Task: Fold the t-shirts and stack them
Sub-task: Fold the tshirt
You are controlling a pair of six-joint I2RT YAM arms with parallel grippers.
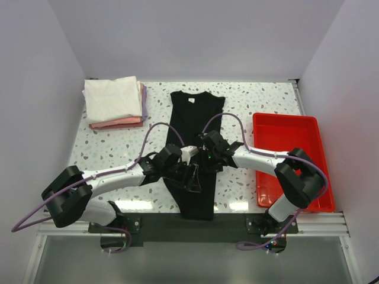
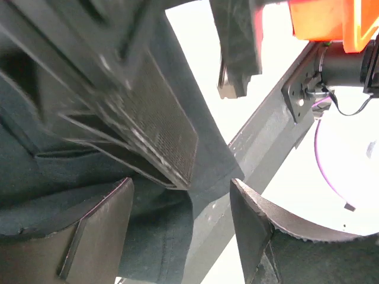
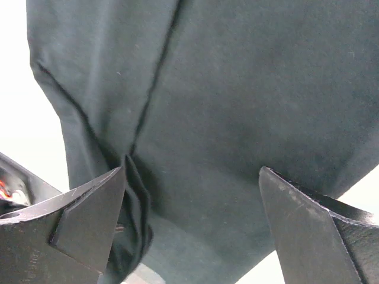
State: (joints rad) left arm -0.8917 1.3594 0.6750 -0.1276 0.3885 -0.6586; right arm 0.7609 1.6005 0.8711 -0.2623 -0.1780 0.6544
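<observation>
A black t-shirt (image 1: 195, 115) lies as a long narrow strip down the middle of the table, collar at the far end. Both grippers hover over its lower half. My left gripper (image 1: 190, 174) is open; in the left wrist view its fingers (image 2: 100, 231) straddle the shirt's hem edge (image 2: 157, 236) without pinching it. My right gripper (image 1: 205, 155) is wide open just above the black cloth (image 3: 237, 89), beside a raised fold (image 3: 133, 177). At the far left a folded white t-shirt (image 1: 111, 97) tops a pink one (image 1: 118, 123) and a lavender one (image 1: 144, 102).
A red tray (image 1: 284, 117) stands at the right edge of the speckled table (image 1: 112, 151). A dark metal rail (image 1: 177, 228) runs along the near edge, under the shirt's bottom end. The two grippers are very close to each other.
</observation>
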